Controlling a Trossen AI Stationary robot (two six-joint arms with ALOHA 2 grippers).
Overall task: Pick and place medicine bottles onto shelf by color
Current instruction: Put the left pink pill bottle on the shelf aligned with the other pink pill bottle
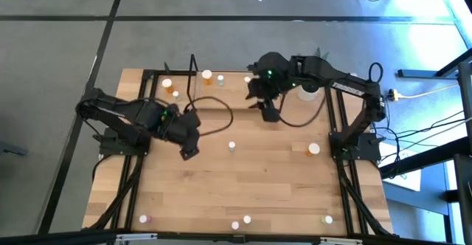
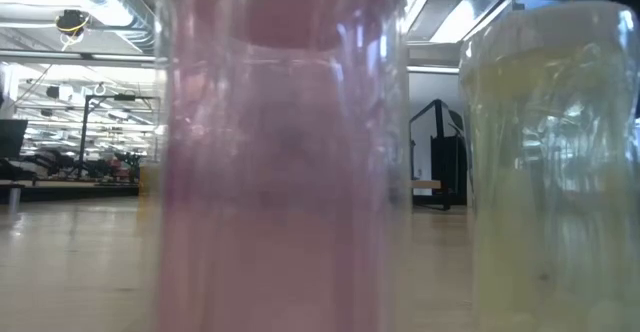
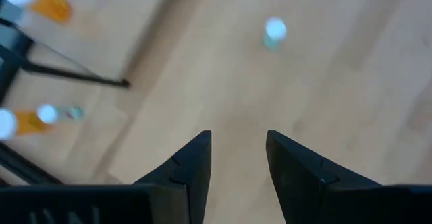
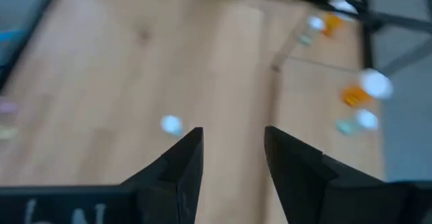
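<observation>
left gripper (image 1: 189, 153) spread, empty, nine o'clock of green bottle (image 1: 231, 147); right gripper (image 1: 271, 115) spread, empty, near shelf (image 1: 221, 90) at twelve.

High view straight down over table (image 1: 243, 186); low view pressed against bottles; wrist views look down onto tabletop.

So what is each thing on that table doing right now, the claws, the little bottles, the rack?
Left gripper: open, empty, over bare table.
Right gripper: open, empty, just in front of the shelf.
Shelf: at the table's far edge, a few bottles already on it.
Orange bottle: upright near the right arm's base.
Green bottle: upright, mid-table, untouched.
Pink bottle: upright, right against the low camera.
</observation>
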